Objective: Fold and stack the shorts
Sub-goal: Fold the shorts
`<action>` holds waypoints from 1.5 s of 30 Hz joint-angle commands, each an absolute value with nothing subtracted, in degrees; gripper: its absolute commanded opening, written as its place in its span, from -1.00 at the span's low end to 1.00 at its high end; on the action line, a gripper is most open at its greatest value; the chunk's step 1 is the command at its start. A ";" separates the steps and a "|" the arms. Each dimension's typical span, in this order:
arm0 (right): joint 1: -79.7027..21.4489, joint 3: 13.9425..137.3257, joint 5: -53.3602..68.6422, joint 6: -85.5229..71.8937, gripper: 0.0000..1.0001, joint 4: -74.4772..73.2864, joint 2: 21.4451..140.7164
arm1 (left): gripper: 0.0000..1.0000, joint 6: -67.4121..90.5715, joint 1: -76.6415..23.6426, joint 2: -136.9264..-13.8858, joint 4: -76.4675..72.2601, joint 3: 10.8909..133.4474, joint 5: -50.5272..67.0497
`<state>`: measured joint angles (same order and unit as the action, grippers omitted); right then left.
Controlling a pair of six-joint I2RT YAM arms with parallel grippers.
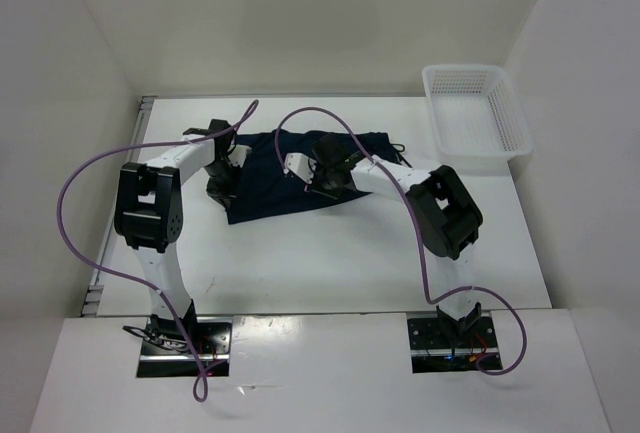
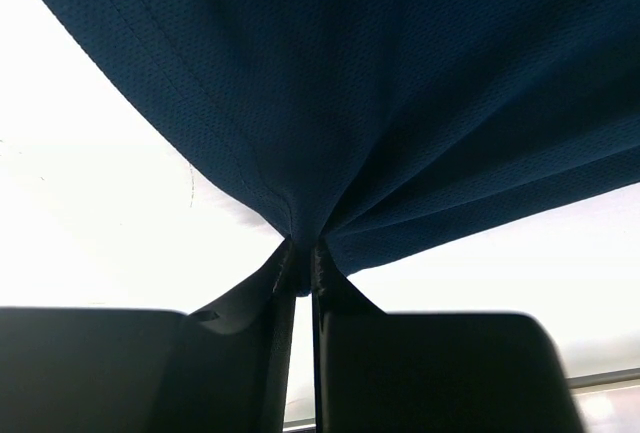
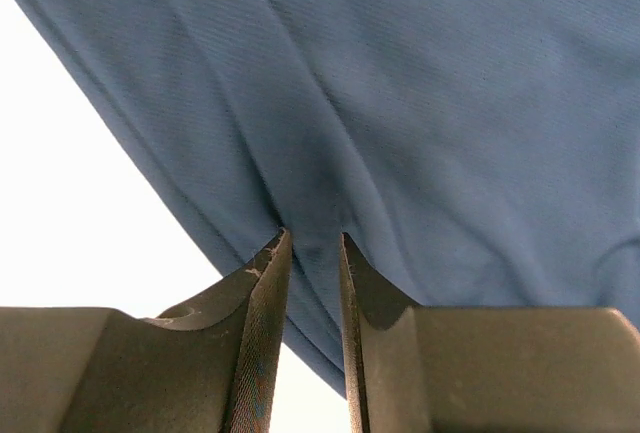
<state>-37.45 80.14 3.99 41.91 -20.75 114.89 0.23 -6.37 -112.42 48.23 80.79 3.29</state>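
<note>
Over the middle of the table (image 1: 330, 263), my left gripper (image 2: 303, 249) clamps a fold of the shorts (image 1: 265, 191) and my right gripper is part open over them, holding nothing.

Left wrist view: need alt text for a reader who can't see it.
The left gripper is shut on a bunched edge of the navy shorts, whose fabric fans upward from the pinch in creases and fills the top of the frame. An overexposed white surface shows behind on both sides.

My left arm (image 1: 150, 208), right arm (image 1: 445, 211): white links, black joint housings. Purple cable (image 1: 63, 203) along each. Black base plates (image 1: 215, 338). Fingers (image 3: 262, 333) dark, ridged.
</note>
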 commanded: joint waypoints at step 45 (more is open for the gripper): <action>-33.75 84.90 10.55 43.42 -0.99 -26.10 114.79 | -0.86 0.00 -4.83 -111.63 50.71 81.91 2.72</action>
<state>-34.35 82.63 10.15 42.11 -23.42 117.75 0.23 -5.76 -112.42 49.01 80.79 3.53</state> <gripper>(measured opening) 0.007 0.098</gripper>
